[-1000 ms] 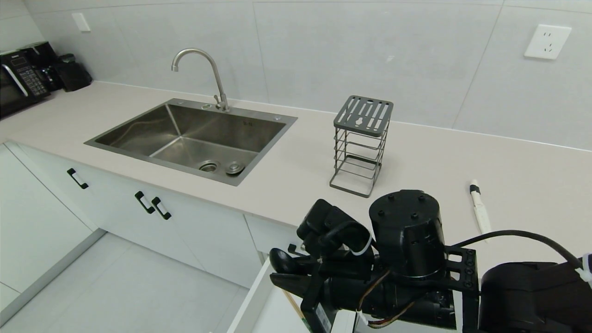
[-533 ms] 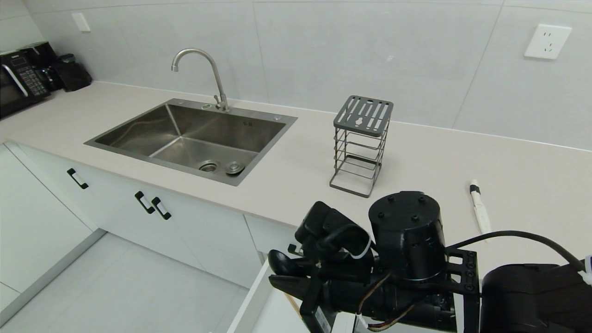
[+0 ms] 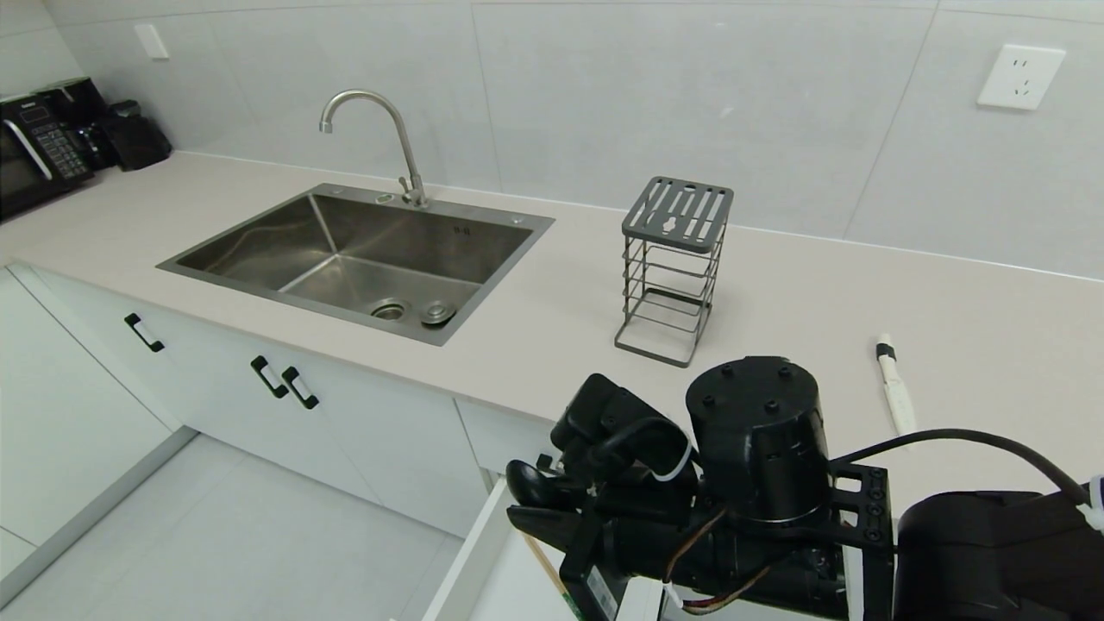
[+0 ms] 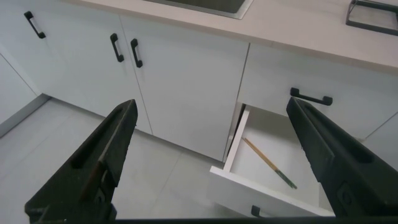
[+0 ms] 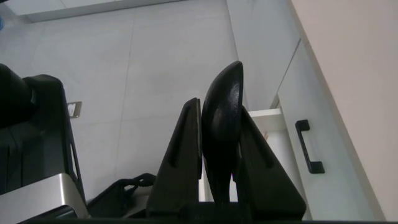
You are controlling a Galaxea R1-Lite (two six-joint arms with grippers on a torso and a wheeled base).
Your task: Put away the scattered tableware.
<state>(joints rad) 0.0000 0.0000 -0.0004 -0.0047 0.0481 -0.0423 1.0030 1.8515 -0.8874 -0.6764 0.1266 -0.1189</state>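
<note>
My right gripper [image 3: 539, 511] is shut on a black spoon [image 3: 528, 485] and holds it over the front edge of an open white drawer [image 3: 470, 565]. In the right wrist view the spoon's bowl [image 5: 222, 121] sticks out past the shut right gripper [image 5: 219, 113]. A wooden chopstick [image 4: 268, 163] lies inside the drawer [image 4: 233, 149]. My left gripper [image 4: 211, 109] hangs open and holds nothing in front of the cabinets, above the drawer. A white knife with a black end [image 3: 894, 395] lies on the counter at the right.
A grey wire rack [image 3: 673, 272] stands on the counter [image 3: 552, 310] right of the steel sink [image 3: 362, 254] and its tap [image 3: 379, 138]. Black appliances [image 3: 52, 138] sit at the far left. White cabinet doors with black handles [image 3: 285, 384] are below.
The right gripper with the spoon has stayed in place. Nothing has moved.
</note>
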